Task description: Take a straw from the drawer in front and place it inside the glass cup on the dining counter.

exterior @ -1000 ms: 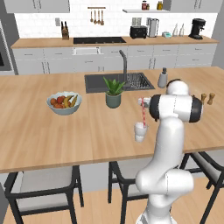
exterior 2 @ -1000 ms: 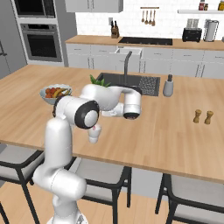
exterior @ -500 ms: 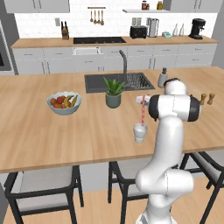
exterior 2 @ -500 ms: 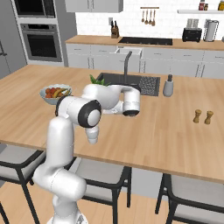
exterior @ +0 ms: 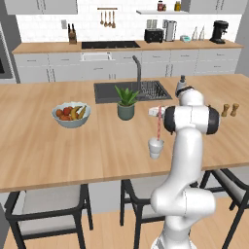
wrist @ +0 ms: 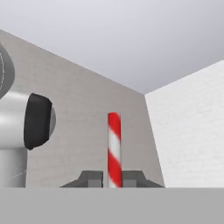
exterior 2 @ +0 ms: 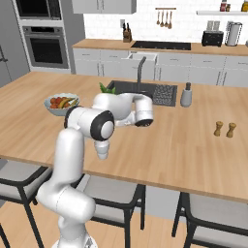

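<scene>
The fingers (wrist: 114, 178) grip the straw (exterior: 158, 122) upright, its lower end at the glass cup (exterior: 155, 147); releasing it inside looks next.

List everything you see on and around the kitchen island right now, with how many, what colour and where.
straw: one, red with white stripes, upright in the gripper, lower end in the glass cup
glass cup: one, pale whitish, near front edge of the dining counter
dining counter: one, light wood
sink: one, dark, inset in the counter, with tap
potted plant: one, green in grey pot, in front of the sink
fruit bowl: one, pale bowl, left on the counter
shakers: two, brown, right on the counter
stools: dark frames, grey seats, under the front edge
gripper: one, dark fingertips, shut on the straw
</scene>
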Tool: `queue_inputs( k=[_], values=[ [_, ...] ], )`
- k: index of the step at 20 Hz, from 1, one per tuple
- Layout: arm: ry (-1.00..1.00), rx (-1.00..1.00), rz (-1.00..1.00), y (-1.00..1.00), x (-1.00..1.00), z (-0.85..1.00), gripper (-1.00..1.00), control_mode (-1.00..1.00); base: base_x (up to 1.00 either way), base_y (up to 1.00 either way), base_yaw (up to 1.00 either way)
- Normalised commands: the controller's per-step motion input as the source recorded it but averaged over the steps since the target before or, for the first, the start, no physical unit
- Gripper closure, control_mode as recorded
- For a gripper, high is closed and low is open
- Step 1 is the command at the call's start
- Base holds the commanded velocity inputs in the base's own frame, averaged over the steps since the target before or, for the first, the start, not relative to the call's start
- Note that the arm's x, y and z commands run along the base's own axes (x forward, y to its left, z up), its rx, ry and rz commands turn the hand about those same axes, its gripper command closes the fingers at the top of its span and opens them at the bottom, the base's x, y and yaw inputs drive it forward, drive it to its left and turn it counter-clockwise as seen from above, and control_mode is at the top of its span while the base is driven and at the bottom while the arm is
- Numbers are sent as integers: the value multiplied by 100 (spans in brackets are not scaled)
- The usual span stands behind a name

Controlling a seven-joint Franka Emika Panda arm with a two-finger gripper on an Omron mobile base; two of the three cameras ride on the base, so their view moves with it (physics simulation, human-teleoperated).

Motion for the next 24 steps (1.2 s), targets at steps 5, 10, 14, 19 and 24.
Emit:
queue_inputs(
  k=[5,10,14,19,24],
  values=[
    [-4,4,13,0,-1,-29,100,-100,0,0,0],
    [-2,1,12,0,0,-24,100,-100,0,0,0],
    [0,1,10,0,0,-15,100,-100,0,0,0],
    [0,0,8,0,-3,-11,100,-100,0,0,0],
    [0,0,6,0,-3,-9,100,-100,0,0,0]
  ],
)
